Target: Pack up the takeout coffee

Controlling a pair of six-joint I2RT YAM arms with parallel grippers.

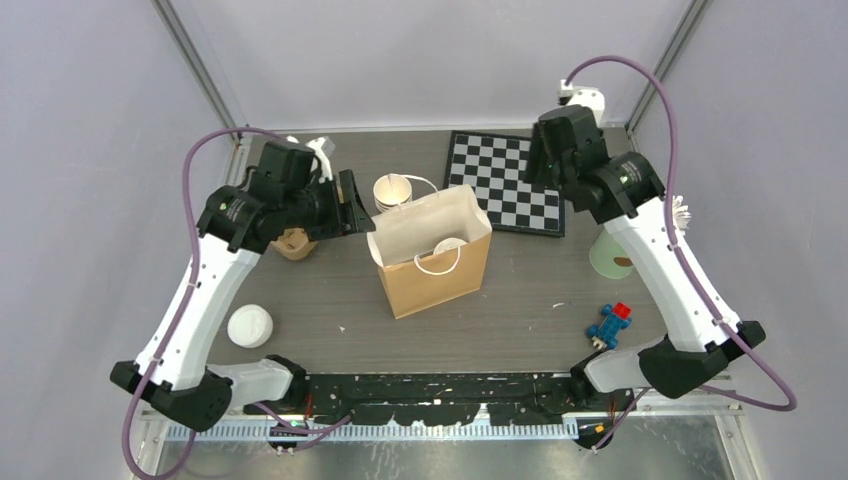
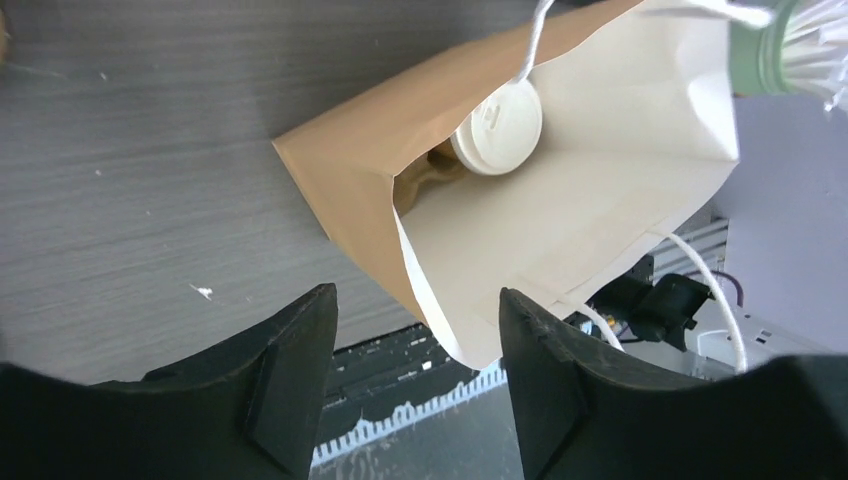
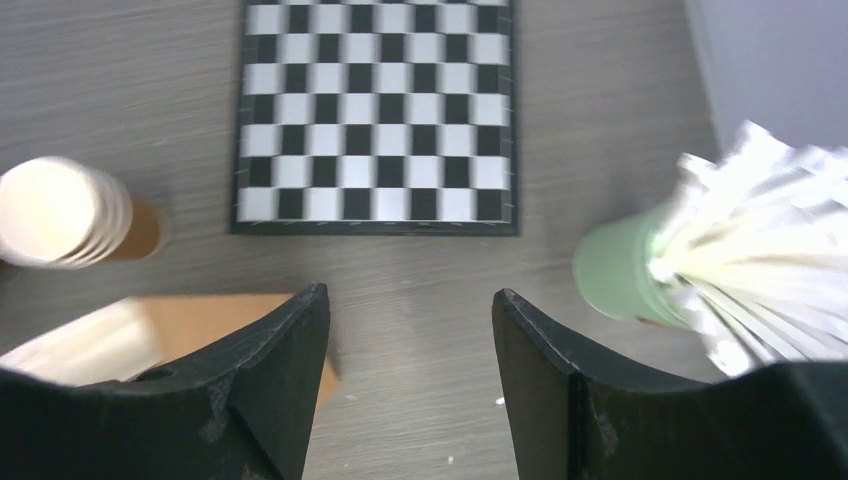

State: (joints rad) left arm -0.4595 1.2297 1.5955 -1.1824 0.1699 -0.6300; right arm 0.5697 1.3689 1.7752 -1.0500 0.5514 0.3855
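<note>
The takeout coffee (image 1: 449,244) stands inside the open brown paper bag (image 1: 440,275) at mid-table. Only its white lid (image 2: 497,127) and a bit of tan cup show in the left wrist view. My left gripper (image 1: 357,215) hovers at the bag's upper left rim. It is open (image 2: 417,310), with the bag's (image 2: 560,220) white-lined edge showing past its fingertips and nothing gripped. My right gripper (image 1: 548,165) hangs by the right end of the chessboard, open (image 3: 410,300) and empty above bare table.
A stack of lidless cups (image 1: 393,190) stands behind the bag. The chessboard (image 1: 508,182) lies at the back right. A tan cup (image 1: 293,243) carrier sits under my left arm and a loose white lid (image 1: 249,325) at front left. A green holder of white sticks (image 1: 612,252) and a blue toy (image 1: 610,323) are at right.
</note>
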